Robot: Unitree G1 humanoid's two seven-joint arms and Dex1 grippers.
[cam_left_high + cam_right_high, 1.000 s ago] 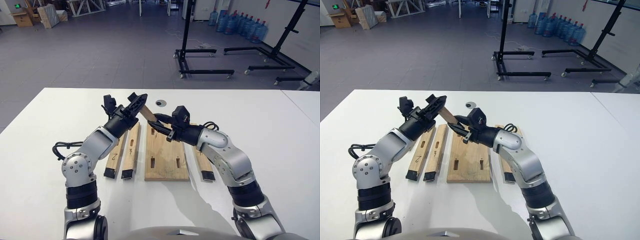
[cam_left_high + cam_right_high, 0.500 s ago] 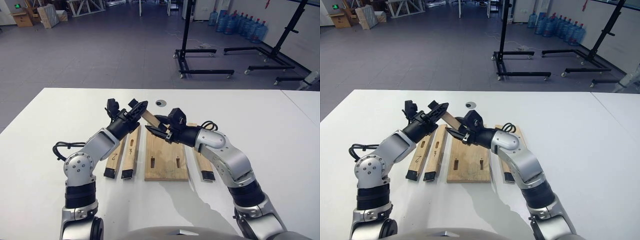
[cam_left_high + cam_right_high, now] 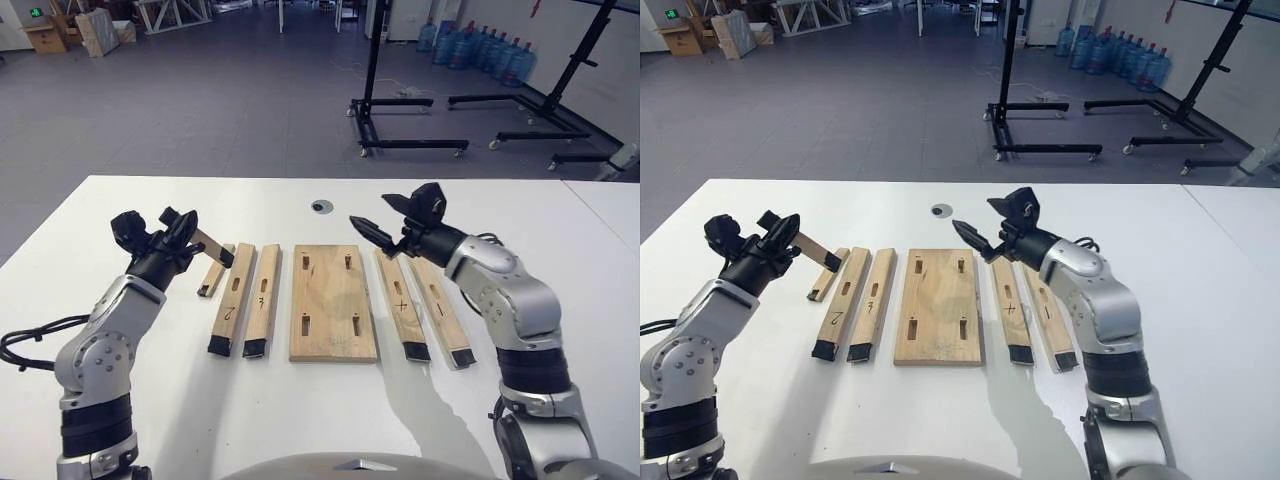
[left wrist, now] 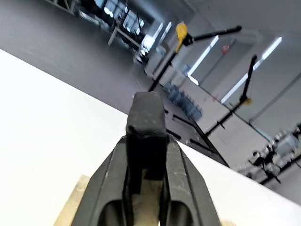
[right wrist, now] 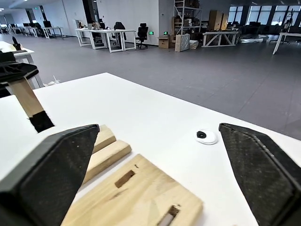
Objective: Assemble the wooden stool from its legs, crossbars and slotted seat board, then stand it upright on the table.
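Seat board (image 3: pixel 333 300) lies flat between legs (image 3: pixel 263 298); one crossbar (image 3: pixel 211 245) seemingly aloft.

bright, even overhead light

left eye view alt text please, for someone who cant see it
On a white table the slotted seat board lies flat between two pairs of legs, a short wooden bar beside the left pair. The left gripper holds another short bar raised at left; the right gripper hangs open above the right legs' far end.

Crossbar (image 3: pixel 207 243), left of seat board (image 3: pixel 333 300): both ends sticking out of left gripper (image 3: pixel 183 225) jaws. Seat board cut off by right wrist view's edge.
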